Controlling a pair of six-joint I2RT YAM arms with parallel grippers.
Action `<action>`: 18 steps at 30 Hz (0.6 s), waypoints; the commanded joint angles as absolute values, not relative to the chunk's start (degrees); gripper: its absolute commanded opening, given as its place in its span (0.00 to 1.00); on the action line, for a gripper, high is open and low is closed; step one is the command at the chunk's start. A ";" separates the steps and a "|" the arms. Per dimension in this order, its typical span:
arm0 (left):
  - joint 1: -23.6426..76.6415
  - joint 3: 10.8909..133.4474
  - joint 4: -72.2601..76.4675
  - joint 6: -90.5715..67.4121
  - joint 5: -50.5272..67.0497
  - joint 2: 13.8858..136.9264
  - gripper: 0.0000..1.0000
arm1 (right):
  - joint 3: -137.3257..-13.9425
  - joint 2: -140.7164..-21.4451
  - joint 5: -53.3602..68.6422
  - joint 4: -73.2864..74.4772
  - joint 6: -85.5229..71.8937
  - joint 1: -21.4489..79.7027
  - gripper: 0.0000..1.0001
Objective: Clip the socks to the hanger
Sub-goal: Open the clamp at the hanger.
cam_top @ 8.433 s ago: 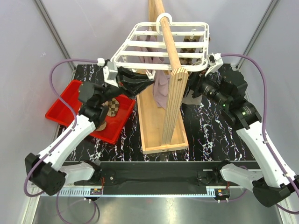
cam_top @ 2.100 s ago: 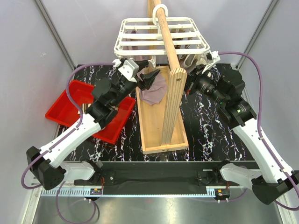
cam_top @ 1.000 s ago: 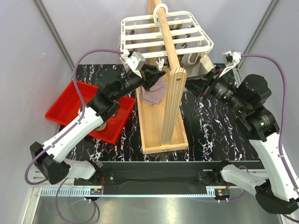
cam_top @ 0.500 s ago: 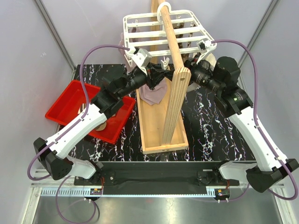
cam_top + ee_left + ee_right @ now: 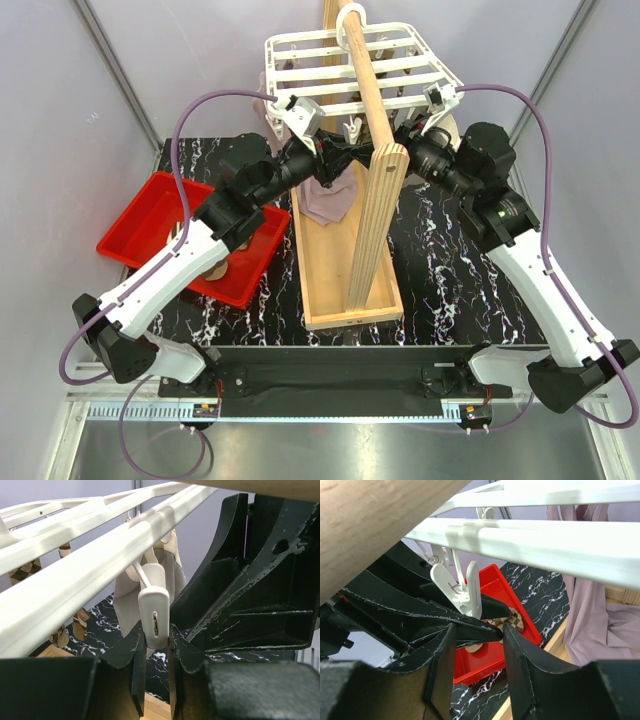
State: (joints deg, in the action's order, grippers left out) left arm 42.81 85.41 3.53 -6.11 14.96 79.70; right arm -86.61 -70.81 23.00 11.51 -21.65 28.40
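The white hanger hangs by its hook on the wooden pole, up at the far end of the stand, with its bars lying roughly level. Small white pegs dangle beneath the bars. One peg hangs straight down between the fingers of my left gripper. The two black fingers stand close on either side of its lower end, closed onto it. From my left wrist I see no fabric in that narrow gap, only the peg.

A beige sock hangs from the hanger just behind this peg, and a checkered sock dangles further along the frame. A mauve sock hangs below my left gripper beside the pole, reaching down toward the wooden base. I cannot tell what holds its upper end.

My right gripper comes in from the other side of the pole, under the same bars, facing the left one. Its fingers are spread apart with nothing between them, just below the peg and the left fingertips.

Out to the left, a red bin sits on the black marbled table. Another checkered sock lies in it.
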 commanded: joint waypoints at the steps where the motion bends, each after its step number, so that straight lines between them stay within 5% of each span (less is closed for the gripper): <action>1: 43.24 86.40 -2.46 -6.94 14.42 81.56 0.00 | -86.31 -68.47 22.24 1.50 -22.06 29.09 0.47; 18: 43.50 85.69 -2.46 -6.94 15.03 81.39 0.00 | -87.36 -69.08 23.46 -0.70 -23.91 29.09 0.59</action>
State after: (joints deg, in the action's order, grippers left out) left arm 43.13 85.52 2.09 -6.11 14.11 79.72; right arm -84.99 -67.35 23.16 1.32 -23.81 28.49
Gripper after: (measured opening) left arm 0.203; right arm 0.591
